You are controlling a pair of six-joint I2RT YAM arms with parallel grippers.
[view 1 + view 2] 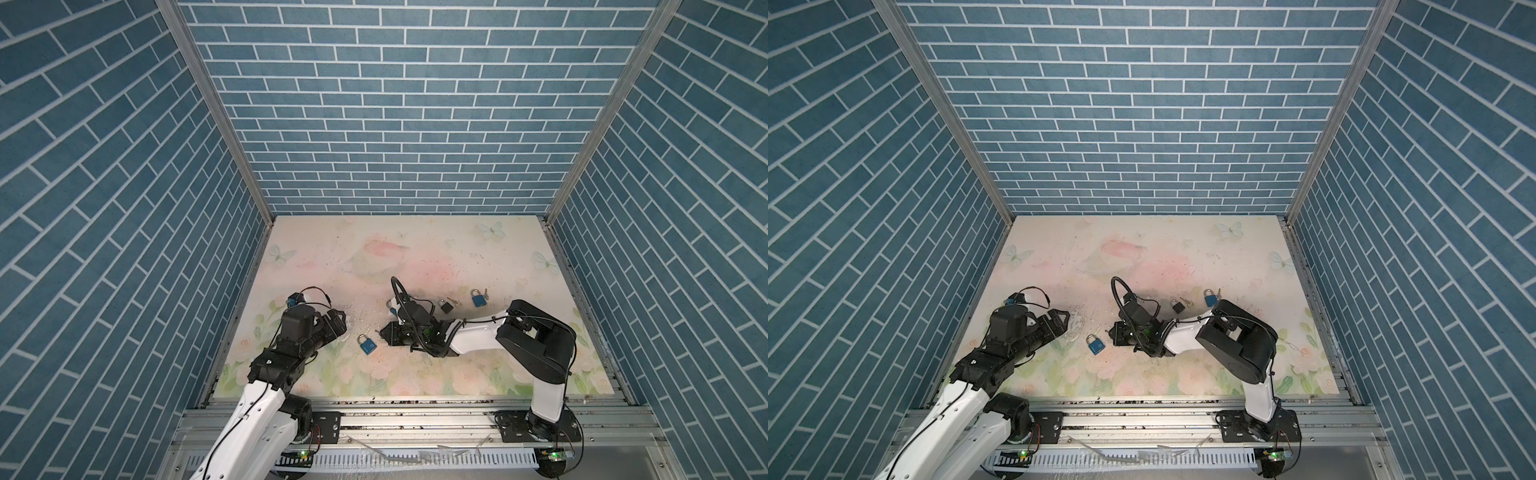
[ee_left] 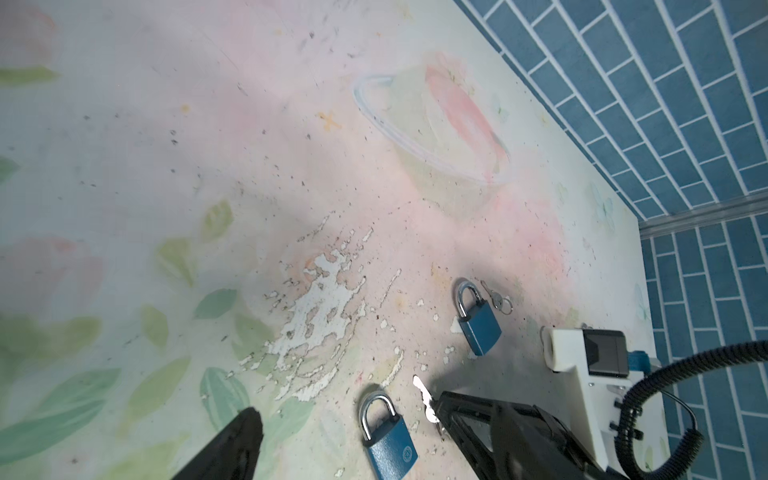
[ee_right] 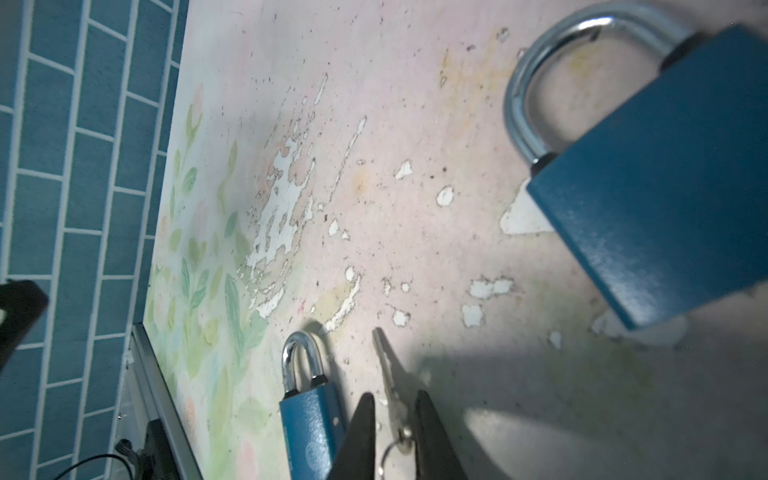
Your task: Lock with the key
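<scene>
A blue padlock [image 1: 367,344] [image 1: 1095,344] lies flat on the floral table between the two arms. In the right wrist view both shackle legs enter its body [image 3: 309,424]. A silver key [image 3: 388,386] [image 2: 424,397] on a ring lies just right of it, between the fingers of my right gripper [image 3: 395,395] [image 1: 383,332]. Those fingers stand slightly apart, with a gap on each side of the key. My left gripper [image 1: 343,323] [image 1: 1064,321] is wide open and empty, left of the padlock. Both of its fingers [image 2: 232,449] show in the left wrist view.
A second blue padlock [image 2: 478,322] [image 3: 665,187] with its own key [image 2: 496,297] lies just behind my right wrist. Farther right lie a black padlock [image 1: 445,306] and another blue one [image 1: 478,298], each with a key. Peeled patches [image 2: 320,303] mark the table.
</scene>
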